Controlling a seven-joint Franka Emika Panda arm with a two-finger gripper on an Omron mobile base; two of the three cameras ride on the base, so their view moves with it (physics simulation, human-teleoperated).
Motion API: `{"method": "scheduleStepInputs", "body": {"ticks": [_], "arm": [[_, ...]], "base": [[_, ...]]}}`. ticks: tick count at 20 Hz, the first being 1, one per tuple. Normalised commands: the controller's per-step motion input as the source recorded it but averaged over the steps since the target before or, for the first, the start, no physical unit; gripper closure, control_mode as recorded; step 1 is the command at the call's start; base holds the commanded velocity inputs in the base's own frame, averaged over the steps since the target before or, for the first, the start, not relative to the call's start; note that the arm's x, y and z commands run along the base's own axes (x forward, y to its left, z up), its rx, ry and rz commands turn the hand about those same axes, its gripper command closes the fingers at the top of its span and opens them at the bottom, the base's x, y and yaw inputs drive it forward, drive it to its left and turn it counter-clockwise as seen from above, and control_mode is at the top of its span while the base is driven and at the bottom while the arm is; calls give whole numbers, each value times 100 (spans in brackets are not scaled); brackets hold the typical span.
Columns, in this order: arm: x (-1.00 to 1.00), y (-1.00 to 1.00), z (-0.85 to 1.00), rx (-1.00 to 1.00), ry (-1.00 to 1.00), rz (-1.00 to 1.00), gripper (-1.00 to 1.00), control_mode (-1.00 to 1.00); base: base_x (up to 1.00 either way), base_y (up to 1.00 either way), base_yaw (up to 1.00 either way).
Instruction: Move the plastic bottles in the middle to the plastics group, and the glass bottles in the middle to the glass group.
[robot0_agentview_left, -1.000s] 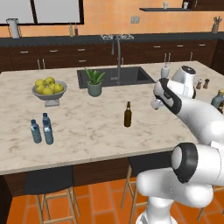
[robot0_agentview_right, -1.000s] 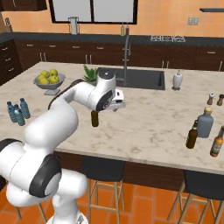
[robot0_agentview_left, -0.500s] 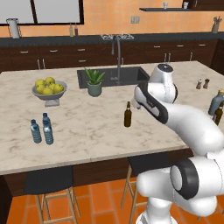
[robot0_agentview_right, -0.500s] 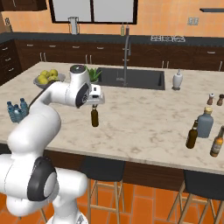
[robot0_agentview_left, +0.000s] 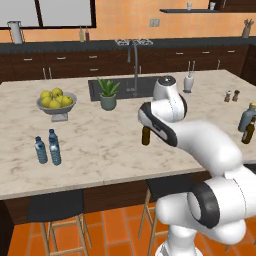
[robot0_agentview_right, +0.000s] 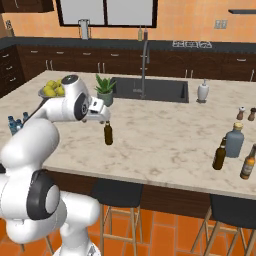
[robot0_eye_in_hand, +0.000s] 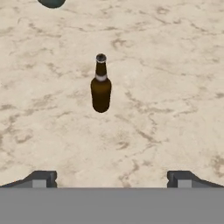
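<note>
Above the middle of the marble surface (robot0_agentview_right: 165, 135), the gripper (robot0_eye_in_hand: 111, 177) looks down with its jaws spread wide and empty; the two finger tips (robot0_eye_in_hand: 40, 178) sit far apart at the bottom corners of the hand view. At 12 o'clock from the jaws in that view stands one brown glass bottle (robot0_eye_in_hand: 101, 85), upright, untouched and well clear of both tips. In the right base view the same bottle (robot0_agentview_right: 108, 133) stands just beneath the hand.

At 12 o'clock, at the top edge of the hand view, the rim of the plant pot (robot0_eye_in_hand: 51, 2) is just visible.

Further out, in the right base view, the glass group sits near the 3 o'clock end of the surface: the squat grey-blue bottle (robot0_agentview_right: 234, 141) with a second brown bottle (robot0_agentview_right: 219, 155) just beside it and a third brown bottle (robot0_agentview_right: 247, 162) at the near edge. The plastics group (robot0_agentview_left: 48, 147), three small water bottles, stands at 9 o'clock in the left base view, with the fruit bowl (robot0_agentview_left: 56, 100) behind it. No plastic bottle remains in the middle.

Step in hand: approach to the last brown bottle in the middle, before the grasp. Judged requirement for the next move: lower and advance the hand until the bottle body lies between the tips, keep the bottle upright, then close. The carry afterwards runs toward the grey-blue bottle; the narrow base suggests a tipping risk if one tip makes contact first.
</note>
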Motion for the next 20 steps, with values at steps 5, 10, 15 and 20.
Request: {"method": "scheduleStepInputs", "body": {"ticks": [5, 10, 15, 20], "arm": [[37, -17, -5, 6, 0, -2, -100, -100], [28, 0, -26, 6, 4, 10, -100, -100], [46, 2, -30, 0, 3, 9, -100, -100], [38, 6, -12, 0, 0, 4, -100, -100]], "base": [[0, 0, 0], [0, 0, 0], [0, 0, 0], [0, 0, 0]]}}
